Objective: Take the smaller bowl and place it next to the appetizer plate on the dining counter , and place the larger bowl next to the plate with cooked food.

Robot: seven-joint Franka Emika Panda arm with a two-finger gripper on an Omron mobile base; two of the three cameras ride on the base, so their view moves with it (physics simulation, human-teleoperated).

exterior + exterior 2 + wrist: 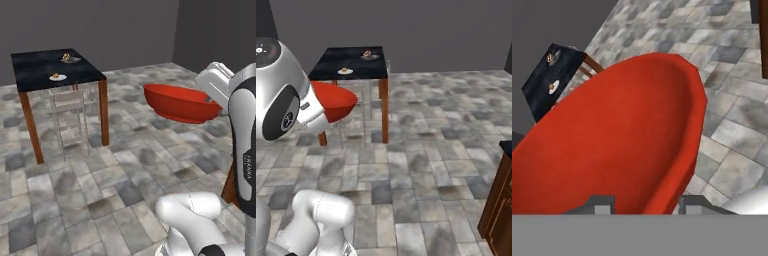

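The larger bowl (181, 103), glossy red, hangs in the air above the grey stone-tiled floor (100, 185), carried at its right rim by the white arm; the jaws' grey fingertips show there. Well apart, across the floor, stands the dining counter (30, 67), its black tabletop on reddish wooden legs, a pale chair (69, 117) pushed under it. On the tabletop sit the appetizer plate (57, 77) near the front and the plate with cooked food (70, 59) further back, too small to make out in detail. Dark grey walls close the room behind.

From the right base view the red bowl (335, 101) pokes out from behind the arm's big white joint, half covered by it. A brown cabinet (499, 210) is cut off at the lower right.

In the hand view, the jaws are narrowed onto the bowl's (622, 145) rim, gripper (643, 204) fingertips on either side of it. The tabletop (549, 80) shows small in the upper left.
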